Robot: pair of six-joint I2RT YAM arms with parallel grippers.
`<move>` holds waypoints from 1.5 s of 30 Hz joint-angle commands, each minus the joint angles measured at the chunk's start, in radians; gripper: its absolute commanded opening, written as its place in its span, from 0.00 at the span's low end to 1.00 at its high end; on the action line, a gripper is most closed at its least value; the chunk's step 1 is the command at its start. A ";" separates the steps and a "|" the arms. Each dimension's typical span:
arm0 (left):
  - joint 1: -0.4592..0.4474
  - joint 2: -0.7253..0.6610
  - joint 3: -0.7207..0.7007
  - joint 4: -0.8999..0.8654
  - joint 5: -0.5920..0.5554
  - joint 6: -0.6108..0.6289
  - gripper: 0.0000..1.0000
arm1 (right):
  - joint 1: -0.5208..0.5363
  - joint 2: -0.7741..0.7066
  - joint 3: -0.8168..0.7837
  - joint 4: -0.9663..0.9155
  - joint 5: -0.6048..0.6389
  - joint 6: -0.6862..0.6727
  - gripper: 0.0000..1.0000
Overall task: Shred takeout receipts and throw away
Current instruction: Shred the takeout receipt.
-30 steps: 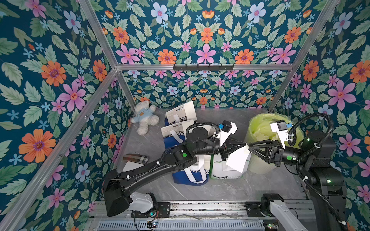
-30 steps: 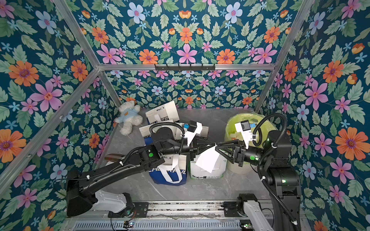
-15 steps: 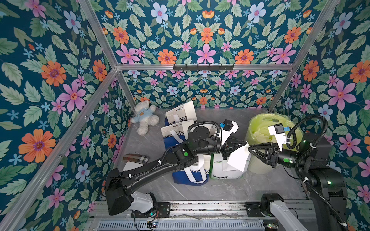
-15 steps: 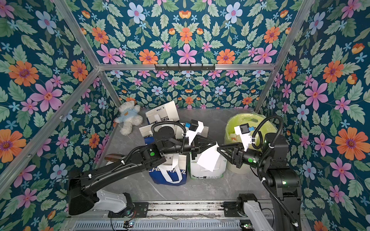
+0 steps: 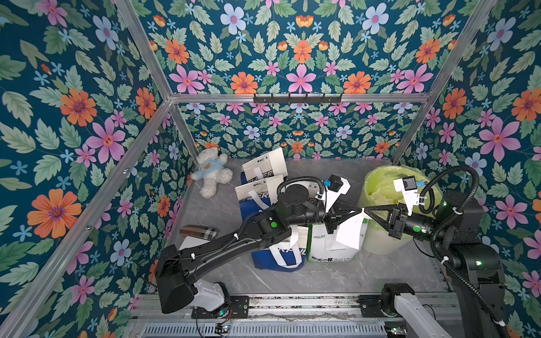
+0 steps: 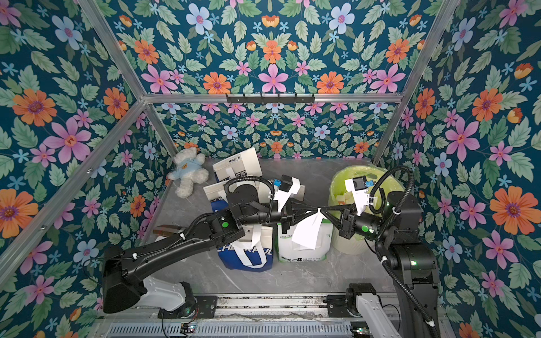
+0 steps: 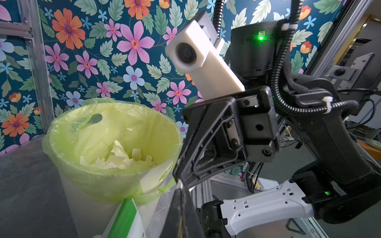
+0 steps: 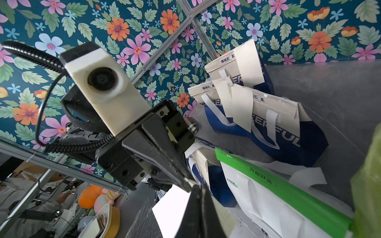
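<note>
In both top views the left gripper (image 5: 359, 210) and right gripper (image 5: 368, 210) meet tip to tip just beside the lined bin (image 5: 377, 187). Each has its jaws pressed together on the top edge of one white receipt (image 5: 349, 232), which hangs free above the COOL TEA bag (image 5: 322, 251) standing on the counter (image 5: 322, 281) against the bin. The two pinches sit almost touching, which I judge right for a tear. The rip should start in the short stretch between them, so the grippers ought to part with a twist or shear across that edge. A straight pull along it would likely only slip the paper out of one grip. In the left wrist view the right gripper (image 7: 177, 181) tapers to a closed point beside the bin, where torn scraps (image 7: 123, 160) already lie; the sheet itself shows only as a thin edge. Working this close to the bin should make the carry to drop each piece short. In the right wrist view the left gripper (image 8: 190, 184) is closed on the sheet's upper edge. More receipts (image 8: 241, 107) are stuck to the blue-and-white bags (image 8: 288, 131) farther from the bin, so much of the task remains.
</note>
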 commanded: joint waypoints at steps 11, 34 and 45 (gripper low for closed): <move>-0.001 0.012 0.011 0.049 0.028 -0.002 0.00 | 0.000 -0.005 -0.013 0.047 -0.015 0.050 0.19; -0.031 -0.045 -0.103 0.230 -0.025 0.138 0.00 | 0.001 0.045 -0.018 -0.011 0.038 0.151 0.00; -0.073 -0.046 -0.164 0.381 -0.032 0.294 0.00 | 0.003 0.059 -0.008 -0.091 0.122 0.155 0.00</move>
